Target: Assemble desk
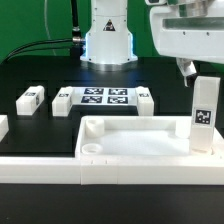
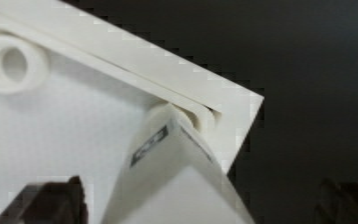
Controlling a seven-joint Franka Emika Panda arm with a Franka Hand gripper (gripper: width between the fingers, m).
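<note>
**A:** Which step is this?

**B:** Leg fitting, I'd say. Loose legs lie on the bench at the exterior view's left. The tabletop sits front centre, and one upright leg stands in its right corner.

**A:** And the pincer?

**B:** Wide and empty, just above that leg. The next move calls for rising clear of it, then crossing left. The rim is low and the bench behind is open.

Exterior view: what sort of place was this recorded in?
Probably a robotics lab bench: a robot arm base mounted at a black table, the marker board lying on it, and a green backdrop behind.
</note>
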